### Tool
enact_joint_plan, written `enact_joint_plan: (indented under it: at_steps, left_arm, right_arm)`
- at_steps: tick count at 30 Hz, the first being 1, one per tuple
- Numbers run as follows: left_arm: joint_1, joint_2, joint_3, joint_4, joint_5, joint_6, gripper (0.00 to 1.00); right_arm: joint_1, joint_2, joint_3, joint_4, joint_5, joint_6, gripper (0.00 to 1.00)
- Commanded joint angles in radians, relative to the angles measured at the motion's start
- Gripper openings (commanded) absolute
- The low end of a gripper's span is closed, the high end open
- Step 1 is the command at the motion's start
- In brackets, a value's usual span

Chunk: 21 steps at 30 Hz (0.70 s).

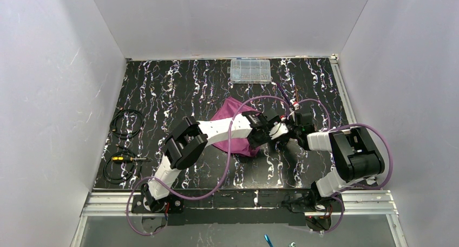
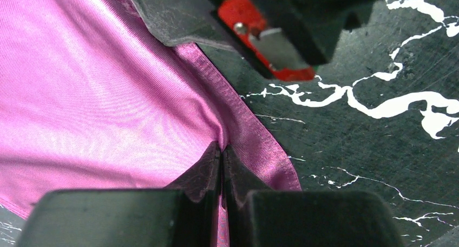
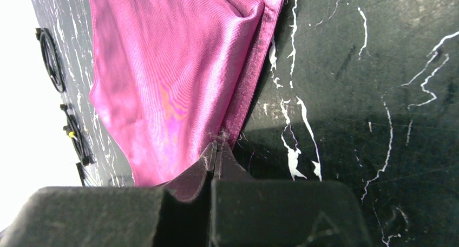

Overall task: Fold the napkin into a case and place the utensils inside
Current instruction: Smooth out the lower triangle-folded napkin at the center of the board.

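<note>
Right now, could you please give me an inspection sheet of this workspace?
Surface: black marbled tabletop, white veins.
Job's things: plum napkin folded in layers, lying flat; utensils, two thin sticks beyond it, outside the cloth.
Clutter: clear compartment box at the far edge; black cable coils at the left.
Grippers: left gripper and right gripper both shut on the napkin's hem.
Cables: purple cables loop over both arms.
Surroundings: white walls; aluminium rail at the near edge.
</note>
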Motion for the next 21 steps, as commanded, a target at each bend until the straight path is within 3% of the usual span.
enact_joint_plan:
  at_steps: [1, 21]
  left_arm:
    - [-0.005, -0.032, 0.025, -0.002, -0.035, -0.020, 0.00]
    - [-0.005, 0.011, 0.030, 0.028, -0.023, -0.002, 0.00]
  right_arm:
    - [0.003, 0.024, -0.026, 0.030, -0.005, 0.005, 0.01]
    - [-0.021, 0.015, -0.049, 0.077, -0.045, 0.046, 0.01]
